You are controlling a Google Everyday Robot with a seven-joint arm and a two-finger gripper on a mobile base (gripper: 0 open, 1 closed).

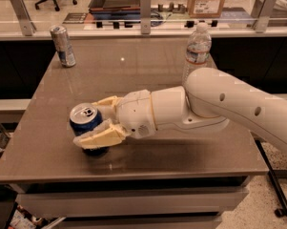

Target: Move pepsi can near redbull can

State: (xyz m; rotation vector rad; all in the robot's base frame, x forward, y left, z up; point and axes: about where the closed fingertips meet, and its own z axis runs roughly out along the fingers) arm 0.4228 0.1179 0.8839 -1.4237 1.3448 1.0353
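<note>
Starting at the left, the redbull can (63, 46) stands upright at the far back-left corner of the table (148, 70), close to its edge. The pepsi can (85, 114) is well apart from it, upright near the front-left edge, so by my reckoning the whole carry is yet to be done. My gripper (88, 123) sits around the pepsi can, part-closed to about the can's width. The far finger lies against the can's back right side and the near finger (101, 136) crosses its front, and both look to be touching. I read that as a grasp, though I cannot judge how firm it is. The near finger sits at a slant across the body, so I worry that the can could twist or slip out once I lift, or tip if I drag it. To the right, the white arm (238, 104) reaches in low over the table, and the water bottle (197, 51) stands just behind it at the back. If I swing the elbow wide on the way left, it could knock the bottle. At the far end, coming in too fast could bump the redbull can off the edge.
</note>
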